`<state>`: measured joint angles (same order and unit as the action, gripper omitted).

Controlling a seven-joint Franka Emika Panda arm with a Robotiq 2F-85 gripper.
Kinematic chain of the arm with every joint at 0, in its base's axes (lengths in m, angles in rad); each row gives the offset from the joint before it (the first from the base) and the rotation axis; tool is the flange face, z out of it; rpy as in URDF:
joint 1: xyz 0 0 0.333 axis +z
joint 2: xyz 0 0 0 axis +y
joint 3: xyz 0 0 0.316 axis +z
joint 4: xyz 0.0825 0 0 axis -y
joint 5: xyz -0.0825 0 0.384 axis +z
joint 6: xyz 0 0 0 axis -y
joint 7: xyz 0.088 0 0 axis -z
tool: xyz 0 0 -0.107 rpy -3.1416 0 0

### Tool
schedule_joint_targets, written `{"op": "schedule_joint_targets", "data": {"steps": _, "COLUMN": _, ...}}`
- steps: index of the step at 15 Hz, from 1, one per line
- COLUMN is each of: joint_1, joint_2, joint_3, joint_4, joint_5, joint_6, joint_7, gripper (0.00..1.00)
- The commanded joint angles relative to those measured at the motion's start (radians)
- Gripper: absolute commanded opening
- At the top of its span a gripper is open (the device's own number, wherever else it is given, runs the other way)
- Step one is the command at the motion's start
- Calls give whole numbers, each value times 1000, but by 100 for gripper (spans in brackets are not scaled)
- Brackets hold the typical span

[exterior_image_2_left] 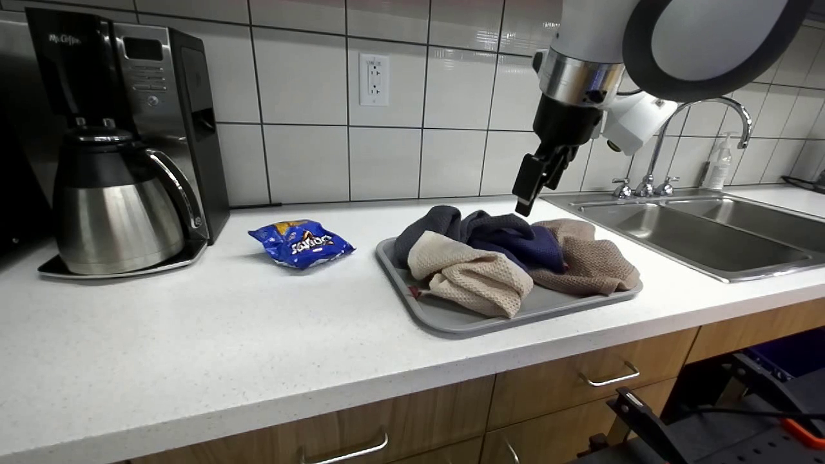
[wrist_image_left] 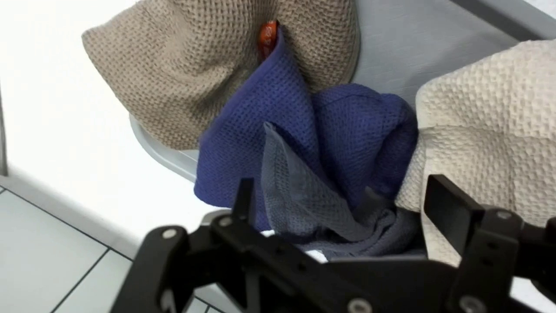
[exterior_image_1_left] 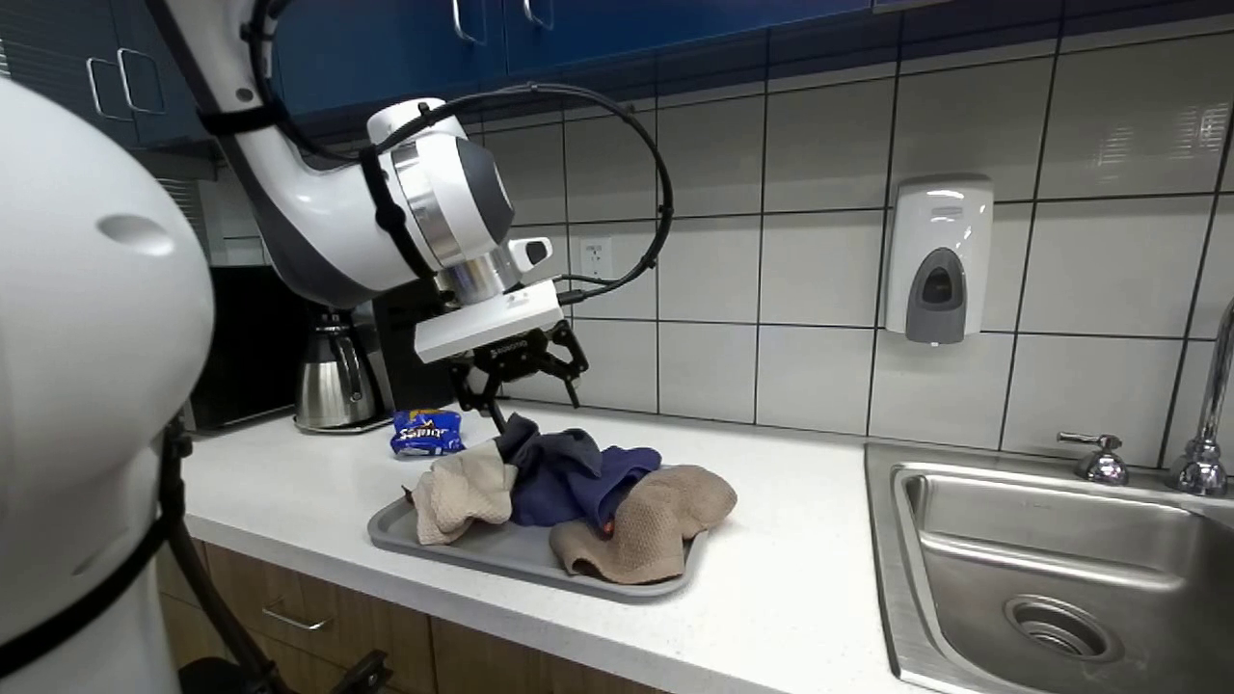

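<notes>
Gripper (wrist_image_left: 342, 184) hangs wide above the tray (wrist_image_left: 399, 48), nothing held | dark grey cloth (wrist_image_left: 295, 200) lies crumpled on it, partly over the blue cloth (wrist_image_left: 243, 143), below the parted jaws | looks to me like lining up a grasp | next move calls, I'd say, for lowering before closing

On the tabletop (exterior_image_2_left: 193, 361), left to right in both exterior views: coffee maker (exterior_image_2_left: 155, 122), snack bag (exterior_image_2_left: 303, 245), tray (exterior_image_2_left: 548, 305), sink (exterior_image_1_left: 1041, 540); cloths (exterior_image_2_left: 525, 248) heaped on tray, rightmost one (exterior_image_1_left: 675, 520) lapping past it; hand (exterior_image_1_left: 537, 413) above cloths; drawers (exterior_image_2_left: 567, 386) below; tiled wall (exterior_image_2_left: 387, 154) behind, soap dispenser (exterior_image_1_left: 940, 260) on it near sink.
</notes>
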<state>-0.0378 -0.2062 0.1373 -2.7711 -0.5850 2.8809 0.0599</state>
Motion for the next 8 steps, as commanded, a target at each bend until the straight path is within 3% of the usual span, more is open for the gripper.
{"op": "schedule_joint_targets", "data": {"steps": 1, "joint_1": -38, "joint_2": -49, "joint_3": -5, "joint_4": -10, "joint_5": -30, "joint_6": -58, "joint_7": 86, "gripper": 100}}
{"op": "schedule_joint_targets", "data": {"steps": 8, "joint_1": -77, "joint_2": -83, "joint_3": -51, "joint_4": -10, "joint_5": -26, "joint_6": -126, "joint_7": 152, "gripper": 100}}
